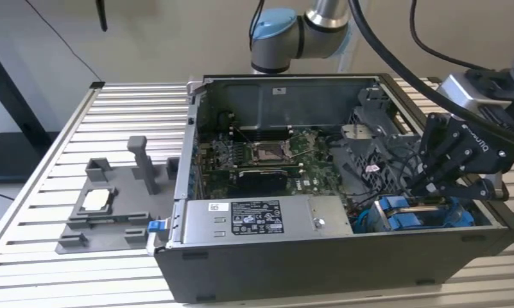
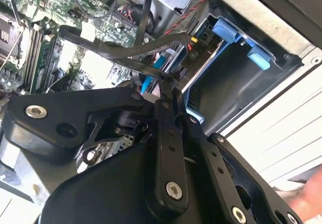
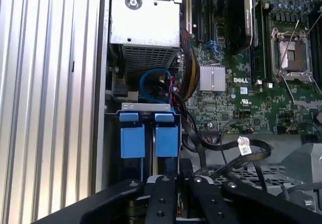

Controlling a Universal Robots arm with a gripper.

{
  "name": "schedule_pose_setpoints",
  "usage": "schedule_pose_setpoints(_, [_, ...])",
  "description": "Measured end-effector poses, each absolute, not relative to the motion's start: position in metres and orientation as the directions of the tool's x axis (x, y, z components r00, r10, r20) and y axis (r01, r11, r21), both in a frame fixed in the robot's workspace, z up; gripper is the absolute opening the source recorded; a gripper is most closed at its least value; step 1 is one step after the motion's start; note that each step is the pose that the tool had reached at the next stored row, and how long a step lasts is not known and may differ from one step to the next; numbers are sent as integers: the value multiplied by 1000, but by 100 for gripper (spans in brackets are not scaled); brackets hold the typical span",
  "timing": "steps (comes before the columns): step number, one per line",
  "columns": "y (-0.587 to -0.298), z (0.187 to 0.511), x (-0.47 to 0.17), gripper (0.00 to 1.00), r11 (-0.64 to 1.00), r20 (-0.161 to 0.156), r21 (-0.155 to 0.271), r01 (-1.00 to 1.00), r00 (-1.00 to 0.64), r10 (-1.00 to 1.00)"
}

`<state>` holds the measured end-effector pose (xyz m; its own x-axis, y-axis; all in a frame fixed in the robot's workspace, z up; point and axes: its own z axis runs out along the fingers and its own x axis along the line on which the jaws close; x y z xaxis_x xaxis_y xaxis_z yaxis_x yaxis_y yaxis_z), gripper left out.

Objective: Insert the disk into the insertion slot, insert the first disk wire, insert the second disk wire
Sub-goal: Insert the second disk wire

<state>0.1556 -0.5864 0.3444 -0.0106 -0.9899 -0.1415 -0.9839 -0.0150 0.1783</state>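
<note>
The insertion slot point(image 1: 484, 218) is the grey bay at the open computer case's front corner, on the exterior view's right. The disk's blue carrier tabs point(image 3: 132, 140) stand side by side in it, also seen as blue tabs point(image 2: 230, 31) in the second wrist view; the disk's body is mostly hidden. My black gripper point(image 1: 438, 189) reaches down into the case right at the bay. Its fingers point(image 2: 165, 133) are drawn together, pinching the end of a thin blue disk wire point(image 2: 146, 84). That blue wire loops point(image 3: 152, 76) behind the bay. A black flat wire point(image 2: 126, 50) crosses just past the fingertips.
A long grey box with a white label point(image 1: 257, 218) fills the case's front. The green board with its square socket point(image 1: 269, 151) lies behind. A grey fixture point(image 1: 111, 212) sits on the slatted table point(image 1: 128, 109) at the exterior view's left. Black cables point(image 3: 236, 156) crowd the case floor.
</note>
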Motion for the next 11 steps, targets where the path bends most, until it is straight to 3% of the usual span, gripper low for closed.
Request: schedule_pose_setpoints(11, [-588, 340, 160, 16, -15, -141, 178, -984, -11, -990])
